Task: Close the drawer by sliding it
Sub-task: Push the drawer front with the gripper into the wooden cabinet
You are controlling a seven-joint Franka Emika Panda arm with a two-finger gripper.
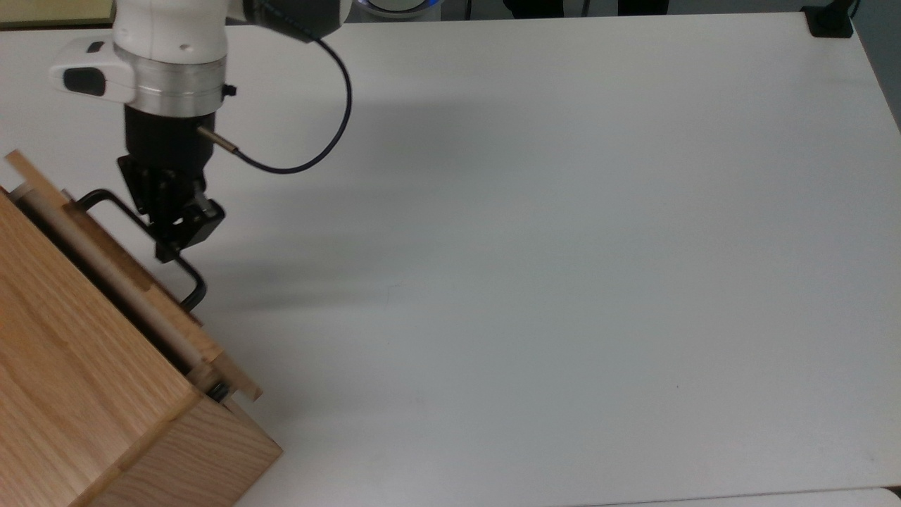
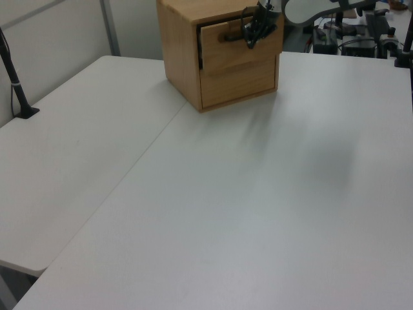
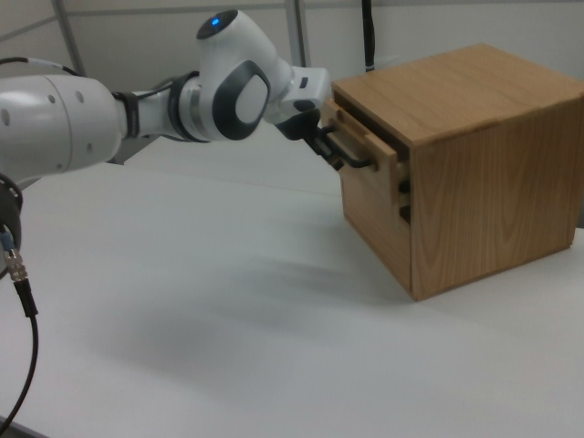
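1. Where the cabinet [image 1: 84,394] fills the lower left of the top view, the drawer [image 1: 134,296] stands nearly pushed in, a thin dark gap left behind its front panel.
2. Handle [image 1: 184,276]: black bar, standing off the drawer front.
3. Gripper [image 1: 176,236]: black, at the middle of the handle in the top view's left; whether its fingers clamp the bar I cannot tell.
4. Table [image 1: 563,246]: white, under the cabinet.
5. Cable [image 1: 331,134]: black, looping from the wrist.
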